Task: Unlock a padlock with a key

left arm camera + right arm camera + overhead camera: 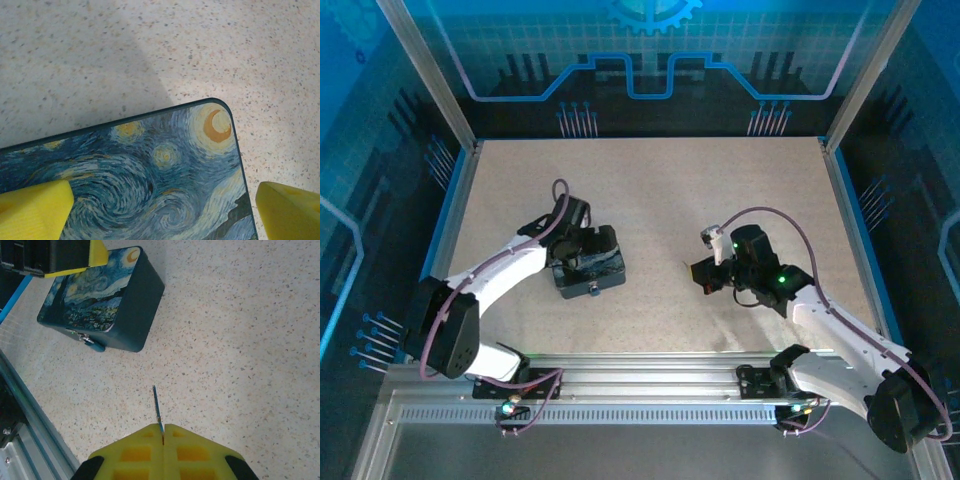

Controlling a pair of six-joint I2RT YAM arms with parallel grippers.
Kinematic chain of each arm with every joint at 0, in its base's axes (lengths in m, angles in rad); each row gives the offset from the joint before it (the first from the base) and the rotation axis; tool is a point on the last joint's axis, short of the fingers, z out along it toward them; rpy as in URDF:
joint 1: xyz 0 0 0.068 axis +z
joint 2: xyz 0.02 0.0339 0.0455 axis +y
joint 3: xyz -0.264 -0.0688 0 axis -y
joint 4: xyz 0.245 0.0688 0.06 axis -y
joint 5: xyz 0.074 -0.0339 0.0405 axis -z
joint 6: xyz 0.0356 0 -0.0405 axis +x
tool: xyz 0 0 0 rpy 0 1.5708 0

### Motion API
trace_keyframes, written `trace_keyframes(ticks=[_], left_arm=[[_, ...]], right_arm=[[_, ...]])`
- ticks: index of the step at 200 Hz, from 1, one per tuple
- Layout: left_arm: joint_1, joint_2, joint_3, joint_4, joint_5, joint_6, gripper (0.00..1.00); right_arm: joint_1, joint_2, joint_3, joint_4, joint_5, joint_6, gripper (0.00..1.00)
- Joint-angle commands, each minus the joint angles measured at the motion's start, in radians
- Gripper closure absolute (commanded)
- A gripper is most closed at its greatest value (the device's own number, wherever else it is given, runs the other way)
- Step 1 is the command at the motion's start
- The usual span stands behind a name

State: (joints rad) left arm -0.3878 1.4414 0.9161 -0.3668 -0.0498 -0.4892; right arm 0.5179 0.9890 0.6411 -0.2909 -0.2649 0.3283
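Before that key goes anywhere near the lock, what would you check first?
1. Key gripped: ok. The right gripper is shut on the key, blade pointing out.
2. Padlock reachable: ok. The padlock sits uncovered at the box front.
3. Key at the padlock: not ok. Bare table lies between them.
4. Box steadied: cannot tell. The left gripper is spread over the lid, but contact is unclear.
5. Keyhole facing the key: cannot tell, too small.

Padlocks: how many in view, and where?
1. The padlock hangs on the starry-print box, on its side nearest the arm bases. The right claw pinches the key short of it. The box's far sides are hidden.
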Motion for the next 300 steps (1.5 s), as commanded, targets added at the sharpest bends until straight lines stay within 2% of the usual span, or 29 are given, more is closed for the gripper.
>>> trace_keyframes(ticks=[1,94,151,180,207,233,271,300], left_arm=[[-0.04,0.082,0.017,0.0,0.054,0.062,0.04],[-0.187,0.292,0.222,0.026,0.077,0.218,0.05],[-0.207,0.407,0.347,0.058,0.163,0.33,0.06],[-0.207,0.418,0.399,0.053,0.186,0.36,0.06],[-0.207,0.361,0.422,0.036,0.165,0.362,0.04],[-0.206,0.248,0.366,0.067,0.139,0.347,0.02],[-0.207,0.01,0.163,0.142,0.107,0.276,0.02],[-0.207,-0.165,-0.038,0.192,0.148,0.165,0.05]], right_arm=[[0.002,-0.024,-0.014,-0.002,-0.02,-0.005,1.0],[0.002,-0.071,-0.034,-0.05,-0.003,-0.009,1.0],[0.002,-0.115,-0.083,-0.04,-0.002,0.021,1.0],[0.001,-0.122,-0.093,-0.041,0.004,0.031,1.0],[0.002,-0.111,-0.093,-0.031,0.003,0.043,1.0],[0.002,-0.09,-0.1,0.01,-0.023,0.059,1.0],[-0.001,-0.029,-0.101,0.123,-0.098,0.104,1.0],[-0.017,0.055,-0.1,0.293,-0.189,0.169,1.0]])
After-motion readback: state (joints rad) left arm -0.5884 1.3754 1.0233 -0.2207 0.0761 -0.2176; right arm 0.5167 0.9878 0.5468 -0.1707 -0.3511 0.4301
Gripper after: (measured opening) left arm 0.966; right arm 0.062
